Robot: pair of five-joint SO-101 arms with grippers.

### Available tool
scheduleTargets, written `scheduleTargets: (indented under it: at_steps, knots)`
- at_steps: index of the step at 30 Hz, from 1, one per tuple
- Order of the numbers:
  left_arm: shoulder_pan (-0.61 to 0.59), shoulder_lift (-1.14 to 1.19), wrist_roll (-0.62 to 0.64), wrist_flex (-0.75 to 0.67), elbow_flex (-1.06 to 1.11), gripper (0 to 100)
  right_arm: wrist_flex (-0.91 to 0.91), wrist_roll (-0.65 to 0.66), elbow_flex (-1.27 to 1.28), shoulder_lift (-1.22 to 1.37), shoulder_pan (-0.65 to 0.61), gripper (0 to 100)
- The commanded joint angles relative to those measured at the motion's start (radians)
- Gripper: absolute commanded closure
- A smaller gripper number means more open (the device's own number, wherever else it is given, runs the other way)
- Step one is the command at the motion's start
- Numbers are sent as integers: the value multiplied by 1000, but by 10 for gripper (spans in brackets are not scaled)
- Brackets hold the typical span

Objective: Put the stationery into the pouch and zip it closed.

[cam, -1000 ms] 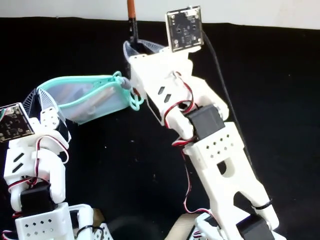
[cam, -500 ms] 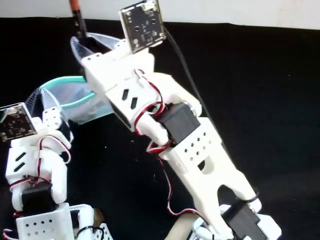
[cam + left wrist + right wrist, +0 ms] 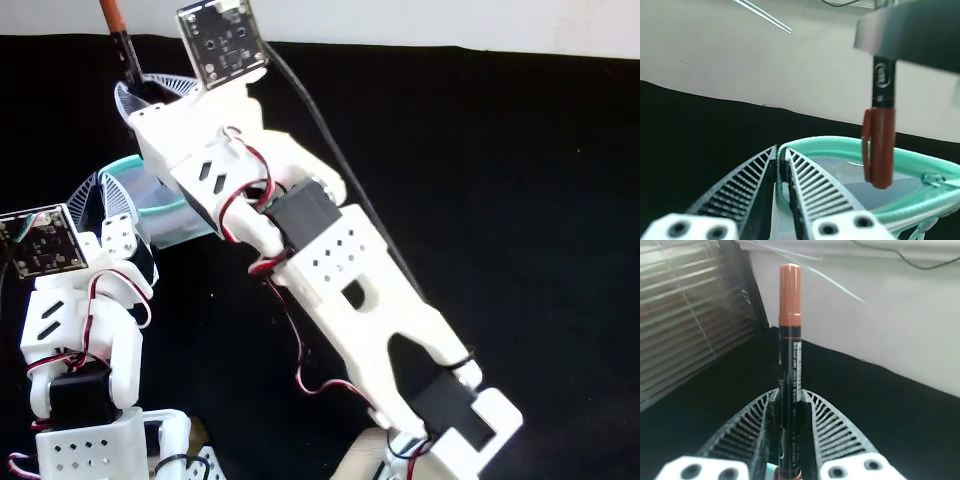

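Right pincer (image 3: 790,394) grips one marker (image 3: 790,315); left pincer (image 3: 781,152) pinches the rim of one pouch (image 3: 832,141).

Black tabletop (image 3: 520,200), white wall (image 3: 740,60), blinds (image 3: 685,315)

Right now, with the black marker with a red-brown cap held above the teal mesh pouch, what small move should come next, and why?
Probably lower the right gripper straight down, so the black marker with the red-brown cap slips into the teal mesh pouch. It hangs cap-down, seemingly over the open mouth, whose rim the left gripper pinches.
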Motion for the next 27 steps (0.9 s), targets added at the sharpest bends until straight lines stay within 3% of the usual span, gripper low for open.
scheduleTargets:
  at_steps: [1, 27]
  knots:
    - [18, 87, 12, 8, 88, 993, -62, -9, -27, 22, 35, 991]
    - [18, 77, 12, 5, 82, 993, -180, -6, 194, 62, 30, 991]
